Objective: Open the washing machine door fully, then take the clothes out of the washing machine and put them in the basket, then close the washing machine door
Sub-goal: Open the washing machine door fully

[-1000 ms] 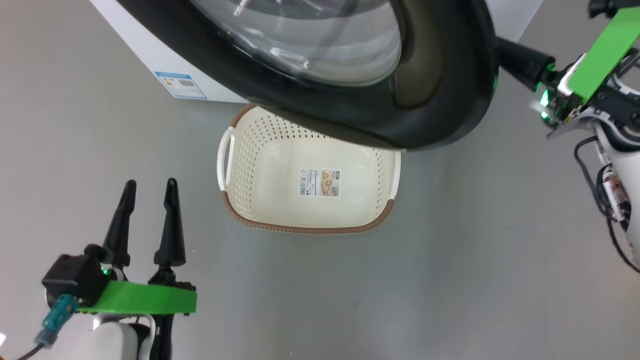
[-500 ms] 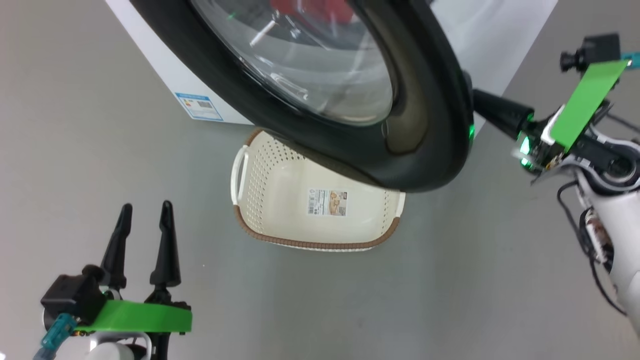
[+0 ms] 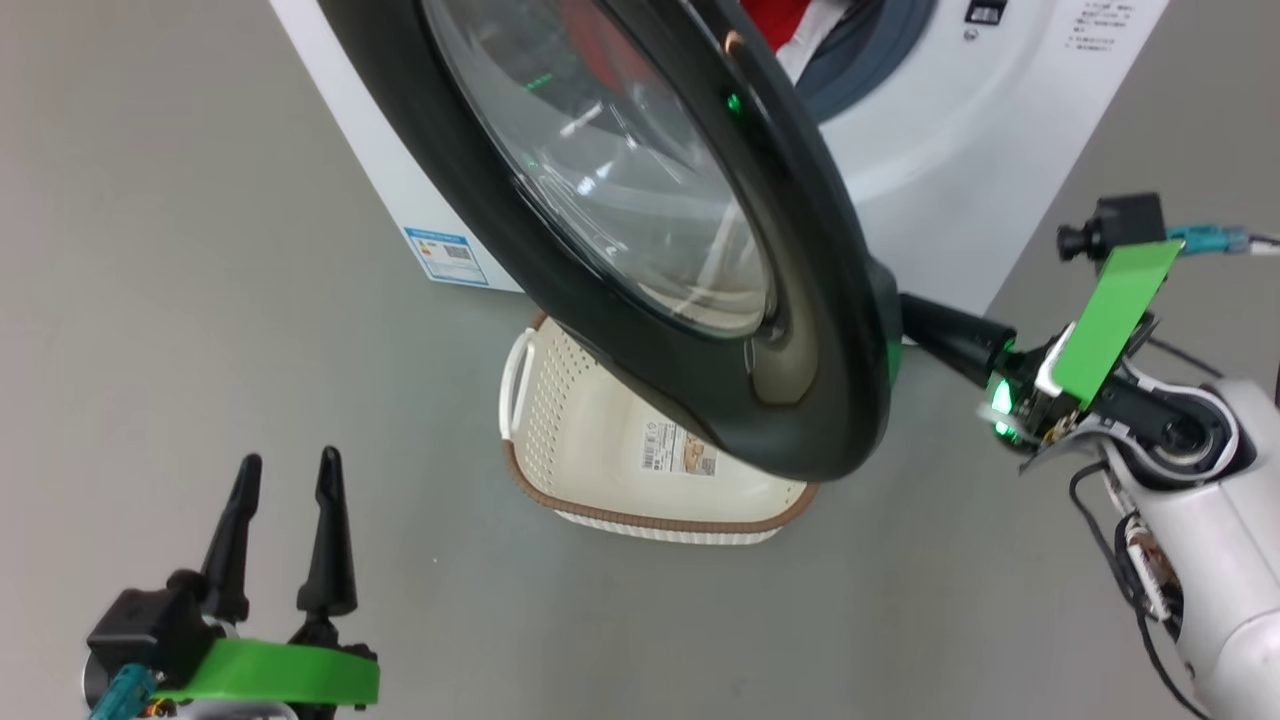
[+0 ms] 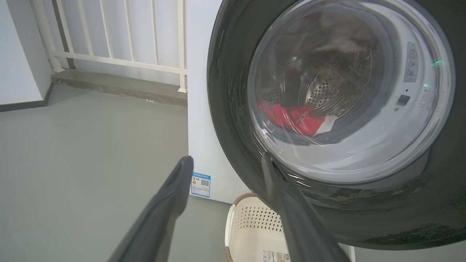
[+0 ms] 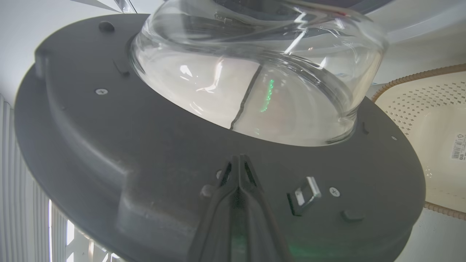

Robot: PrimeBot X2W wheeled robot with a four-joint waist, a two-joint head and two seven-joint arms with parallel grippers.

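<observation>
Head view showed the right end effector point(image 5: 238, 158), fingers together, set against the door's point(image 3: 820, 300) inner face, likely to swing it wider above the basket point(image 3: 560, 400), while the left end effector point(image 3: 288, 457) hung apart.

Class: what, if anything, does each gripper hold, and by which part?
Nothing is held. The left gripper is open over the floor; the right gripper, fingers shut, only presses the inner face of the washing machine door.

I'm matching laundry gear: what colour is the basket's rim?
Brown with a woven look, the rim tops the cream basket; the head view shows it best.
</observation>
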